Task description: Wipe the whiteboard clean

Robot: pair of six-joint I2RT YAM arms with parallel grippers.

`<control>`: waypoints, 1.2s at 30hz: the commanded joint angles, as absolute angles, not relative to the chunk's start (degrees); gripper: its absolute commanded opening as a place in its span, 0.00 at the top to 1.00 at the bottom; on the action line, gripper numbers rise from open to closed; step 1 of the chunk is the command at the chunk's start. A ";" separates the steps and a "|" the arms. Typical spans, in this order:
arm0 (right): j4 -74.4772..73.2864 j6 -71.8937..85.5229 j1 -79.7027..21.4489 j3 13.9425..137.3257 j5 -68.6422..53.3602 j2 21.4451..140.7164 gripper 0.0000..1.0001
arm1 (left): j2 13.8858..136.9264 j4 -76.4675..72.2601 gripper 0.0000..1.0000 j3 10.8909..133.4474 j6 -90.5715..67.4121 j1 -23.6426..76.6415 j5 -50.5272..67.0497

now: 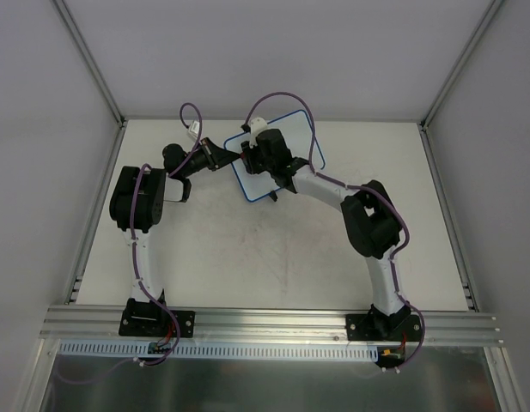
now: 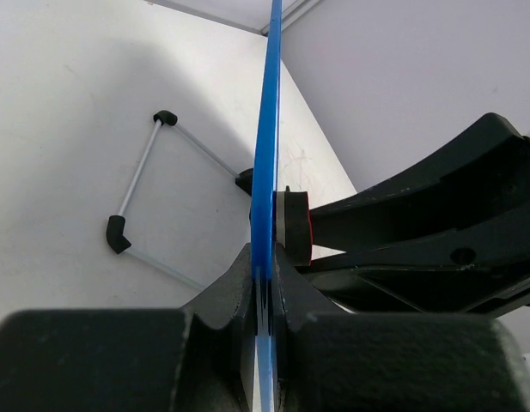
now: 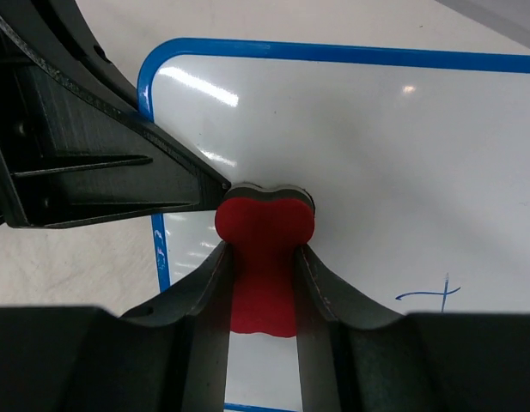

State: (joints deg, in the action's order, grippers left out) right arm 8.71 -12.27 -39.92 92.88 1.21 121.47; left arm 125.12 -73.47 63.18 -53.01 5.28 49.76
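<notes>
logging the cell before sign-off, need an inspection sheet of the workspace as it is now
surface: white table top, faint scuffs
job's things: small white whiteboard with blue rim, one blue pen mark on it; red bone-shaped eraser pressed against it
clutter: nothing seen
hands: left hand shut on the whiteboard's rim; right hand shut on the eraser
cables: purple cables looping along both arms
surroundings: grey walls, aluminium rail at the near edge

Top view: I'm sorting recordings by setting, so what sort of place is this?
Probably a lab robot test cell: a white table walled by pale panels, with the left arm and right arm bolted to an aluminium rail at its near edge.
</notes>
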 commanded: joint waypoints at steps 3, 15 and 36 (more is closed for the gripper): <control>7.56 -12.13 -41.66 90.97 -0.89 122.78 1.00 | 121.29 -83.76 1.00 62.84 -49.75 5.98 52.03; 5.10 -1.95 -32.36 89.03 2.19 121.03 1.00 | 120.85 -84.20 1.00 62.31 -49.83 5.98 52.21; 1.49 17.92 -21.01 80.86 10.37 118.66 1.00 | 120.06 -84.64 1.00 61.70 -49.66 5.98 52.21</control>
State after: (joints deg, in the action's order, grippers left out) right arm 6.59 14.48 -21.74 83.50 4.69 117.91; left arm 124.16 -73.41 62.17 -52.90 5.34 48.99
